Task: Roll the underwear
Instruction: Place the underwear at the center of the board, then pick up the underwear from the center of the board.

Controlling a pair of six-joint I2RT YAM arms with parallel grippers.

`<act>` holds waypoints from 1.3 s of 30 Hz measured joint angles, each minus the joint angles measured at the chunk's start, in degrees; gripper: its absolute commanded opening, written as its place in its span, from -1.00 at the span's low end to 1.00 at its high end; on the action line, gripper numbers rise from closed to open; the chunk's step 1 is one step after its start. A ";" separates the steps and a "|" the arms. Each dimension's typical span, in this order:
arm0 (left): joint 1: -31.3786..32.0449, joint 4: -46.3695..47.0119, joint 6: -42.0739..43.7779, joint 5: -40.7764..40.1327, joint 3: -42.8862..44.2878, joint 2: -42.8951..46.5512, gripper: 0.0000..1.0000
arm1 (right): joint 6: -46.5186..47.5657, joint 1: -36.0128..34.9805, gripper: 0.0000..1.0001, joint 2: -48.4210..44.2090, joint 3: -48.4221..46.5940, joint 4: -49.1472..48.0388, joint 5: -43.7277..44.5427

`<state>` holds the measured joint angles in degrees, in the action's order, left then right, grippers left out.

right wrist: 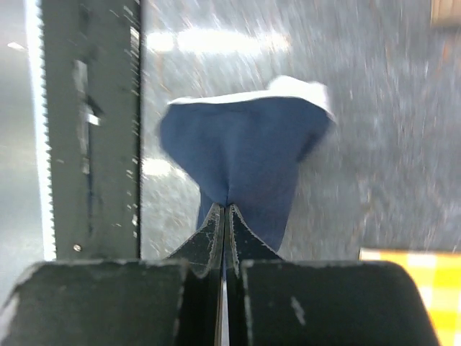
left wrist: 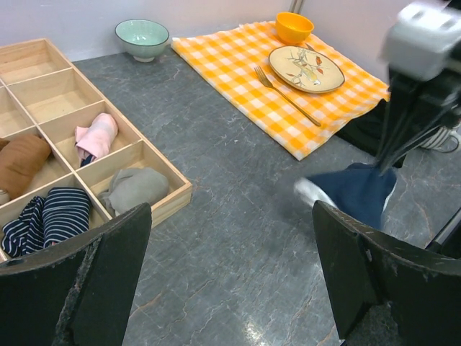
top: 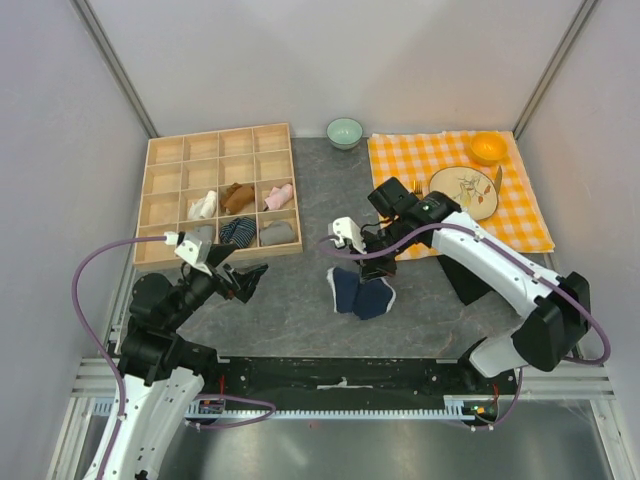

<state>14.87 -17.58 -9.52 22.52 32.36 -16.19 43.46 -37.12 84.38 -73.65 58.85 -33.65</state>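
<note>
The underwear, navy blue with white trim, hangs crumpled from my right gripper over the middle of the grey table; the same underwear fills the right wrist view, pinched at the tip of the shut jaws. From the left wrist view the underwear hangs at the right, under the right arm. My left gripper hovers open near the table's left, by the wooden tray's front edge, holding nothing. Its fingers frame bare table.
A wooden compartment tray at the left holds several rolled garments, among them a striped one and a grey one. An orange checked cloth at the back right carries a plate, fork and orange bowl. A green bowl stands behind.
</note>
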 measured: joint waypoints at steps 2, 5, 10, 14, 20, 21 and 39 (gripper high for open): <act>0.00 0.00 0.00 0.00 0.00 -0.13 0.97 | 1.27 -1.44 -0.93 -0.35 -4.26 2.84 -4.22; 0.00 -0.02 0.00 -0.02 0.00 -0.31 0.97 | -0.13 -1.51 -0.68 -1.68 -6.19 2.08 -6.38; 0.00 -0.02 0.00 0.00 0.00 -0.35 0.97 | -9.66 0.81 -0.14 -0.90 3.65 -8.87 7.06; 0.00 -0.02 0.00 0.00 0.00 -0.50 0.97 | -13.55 8.28 0.01 3.74 8.70 -14.25 13.40; 0.00 -0.02 0.00 0.00 0.00 -1.07 0.97 | -2.34 7.15 0.04 -1.18 10.88 -11.98 1.01; 0.00 -0.02 -0.02 0.00 -0.02 -1.11 0.97 | 0.15 5.07 0.04 -2.25 11.82 -11.23 -0.81; 0.00 -0.81 0.02 -4.57 -0.02 -0.81 0.96 | -6.47 -17.44 -0.27 11.02 12.17 -21.44 14.29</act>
<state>14.87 -18.39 -9.50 17.96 32.34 -16.99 36.99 -54.57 95.39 -61.47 37.41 -19.35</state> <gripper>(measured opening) 0.982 0.469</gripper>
